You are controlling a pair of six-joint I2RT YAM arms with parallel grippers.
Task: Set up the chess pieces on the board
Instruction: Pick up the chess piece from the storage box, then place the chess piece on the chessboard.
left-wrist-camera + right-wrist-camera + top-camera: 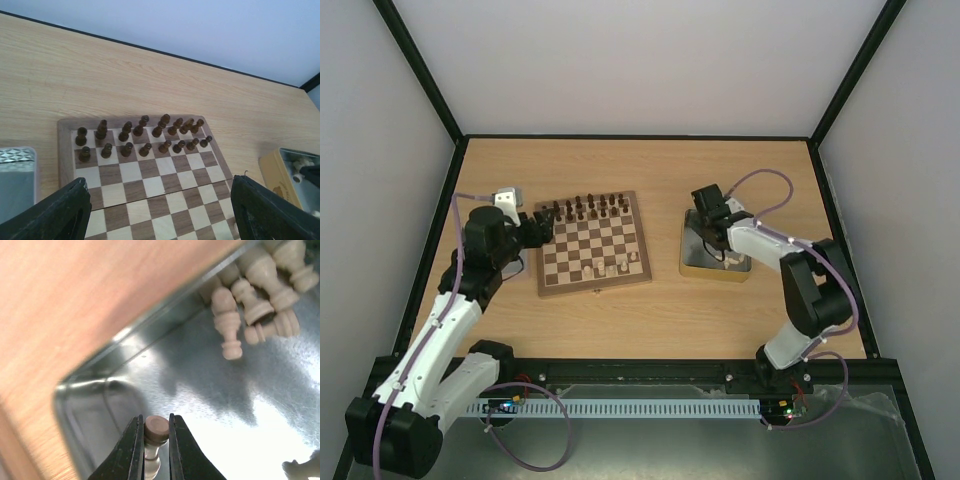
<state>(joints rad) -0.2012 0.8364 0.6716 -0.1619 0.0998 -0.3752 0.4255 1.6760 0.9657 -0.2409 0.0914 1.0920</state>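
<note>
The board [592,243] lies left of centre, with dark pieces along its far rows and a few cream pieces [617,267] near its front edge. In the left wrist view the board [150,185] lies below my open, empty left gripper [157,210], whose fingers [60,212] stand wide apart. My right gripper [712,232] is inside the metal tin [692,262]. In the right wrist view it [156,432] is shut on a cream chess piece [156,429], base end up. Several more cream pieces [260,290] lie heaped in the tin's corner.
A second metal tin [507,197] sits behind the left arm, at the board's far left; it shows in the left wrist view [17,177]. The right tin's rim [150,315] and wall [85,410] stand close around my right gripper. Dark pieces [142,135] fill the board's far rows.
</note>
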